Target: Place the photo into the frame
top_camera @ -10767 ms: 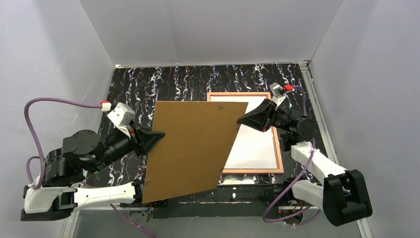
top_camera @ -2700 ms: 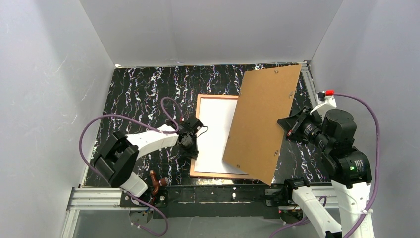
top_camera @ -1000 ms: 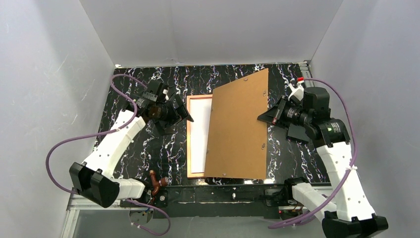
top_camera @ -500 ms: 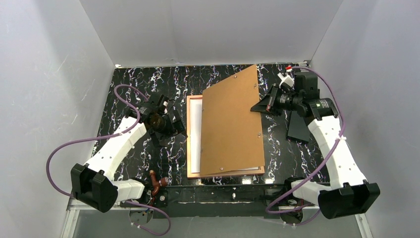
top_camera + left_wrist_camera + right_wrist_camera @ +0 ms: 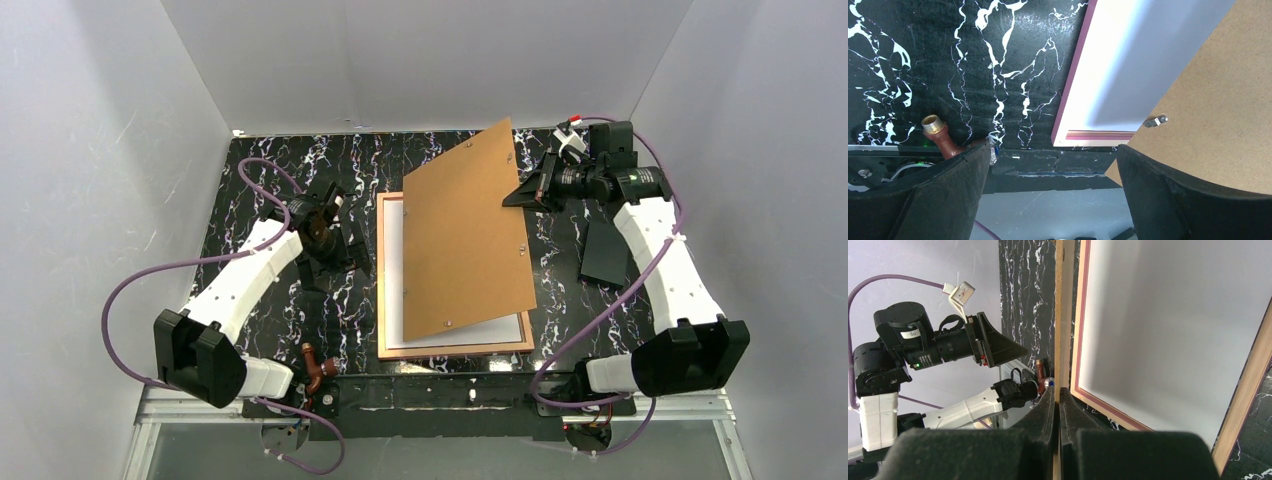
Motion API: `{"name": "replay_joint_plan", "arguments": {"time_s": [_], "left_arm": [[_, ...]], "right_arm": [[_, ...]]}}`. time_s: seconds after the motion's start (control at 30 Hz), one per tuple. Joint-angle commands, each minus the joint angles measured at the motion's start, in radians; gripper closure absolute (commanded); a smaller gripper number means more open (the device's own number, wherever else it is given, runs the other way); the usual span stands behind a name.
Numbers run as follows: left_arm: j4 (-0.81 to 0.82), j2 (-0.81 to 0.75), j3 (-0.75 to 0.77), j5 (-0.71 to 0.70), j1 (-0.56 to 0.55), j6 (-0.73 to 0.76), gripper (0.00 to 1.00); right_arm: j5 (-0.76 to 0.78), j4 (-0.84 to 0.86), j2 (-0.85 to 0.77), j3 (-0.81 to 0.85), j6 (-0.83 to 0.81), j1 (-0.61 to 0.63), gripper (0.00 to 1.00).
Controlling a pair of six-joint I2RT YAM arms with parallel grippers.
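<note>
One backing board (image 5: 465, 240) aloft: right pincer (image 5: 512, 198) clamps its edge, left pincer (image 5: 1050, 156) gapes empty; frame (image 5: 450, 351), probably fragile, wants rim grips.

1. The frame (image 5: 455, 351) lies flat on the table (image 5: 270, 180), right of centre.
2. The photo (image 5: 394, 290) lies inside the frame.
3. The backing board (image 5: 465, 245) slants over both, leaving their left strip uncovered.
4. The right gripper (image 5: 510, 202) pinches the board's far right edge.
5. The left gripper (image 5: 340, 250) hangs just left of the frame.
6. A pipe fitting (image 5: 312, 360) sits at the table's near edge, left of the frame.
</note>
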Motion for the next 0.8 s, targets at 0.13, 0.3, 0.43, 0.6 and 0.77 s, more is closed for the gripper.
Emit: {"name": "replay_joint_plan", "arguments": {"time_s": [0.13,0.3,0.43,0.6,0.77], "left_arm": [[-0.077,0.002,-0.014,0.048,0.008,0.014,0.02],[-0.055,-0.006,-0.028,0.070,0.008,0.011,0.02],[-0.048,-0.008,-0.031,0.079,0.008,0.006,0.02],[-0.048,-0.011,-0.030,0.085,0.009,0.006,0.02],[-0.048,-0.014,-0.029,0.088,0.010,0.007,0.02]], "right_arm": [[-0.125,0.087,0.063,0.039,0.010,-0.008,0.99],[-0.150,0.106,0.118,0.036,0.008,-0.008,0.99],[-0.164,0.125,0.148,0.023,0.011,-0.008,0.99],[-0.172,0.158,0.163,-0.015,0.014,-0.008,0.99],[-0.185,0.186,0.176,-0.054,0.015,-0.008,0.99]]}}
